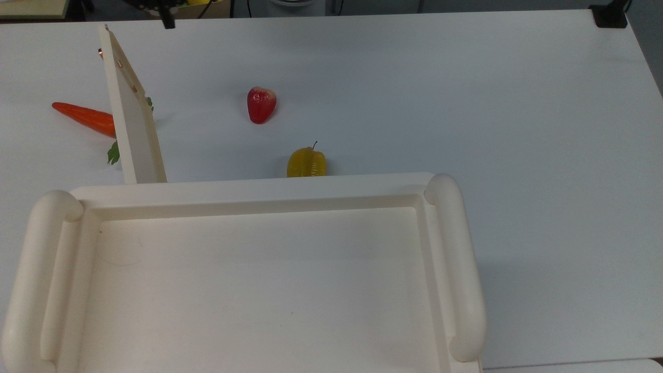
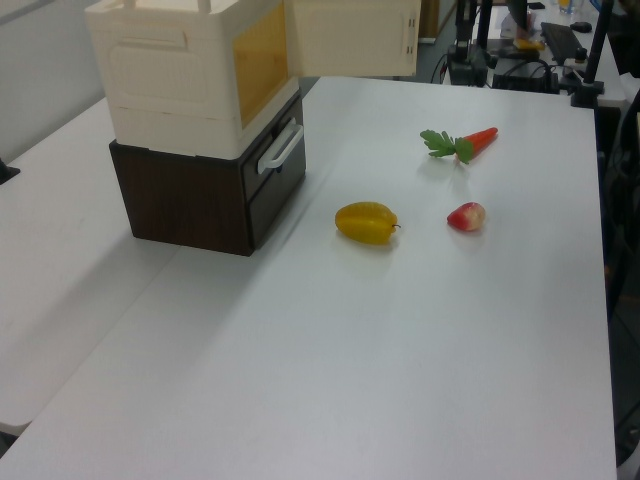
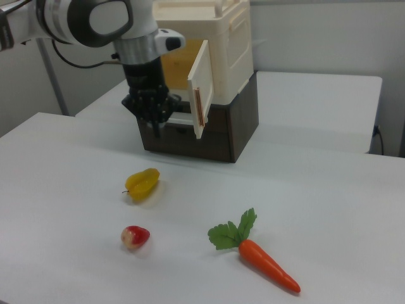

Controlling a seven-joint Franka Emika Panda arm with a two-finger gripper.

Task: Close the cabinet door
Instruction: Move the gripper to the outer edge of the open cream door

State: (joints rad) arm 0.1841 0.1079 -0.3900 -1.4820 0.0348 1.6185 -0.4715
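door: cabinet door [image 3: 200, 87] stood open just right of pincer [image 3: 155, 124] in right view; prob light, stiff.
push pt: outer face nr free edge.
pincer: looked closed, empty.

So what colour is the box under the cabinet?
Dark brown, with a white handle; the box shows best in the left view.
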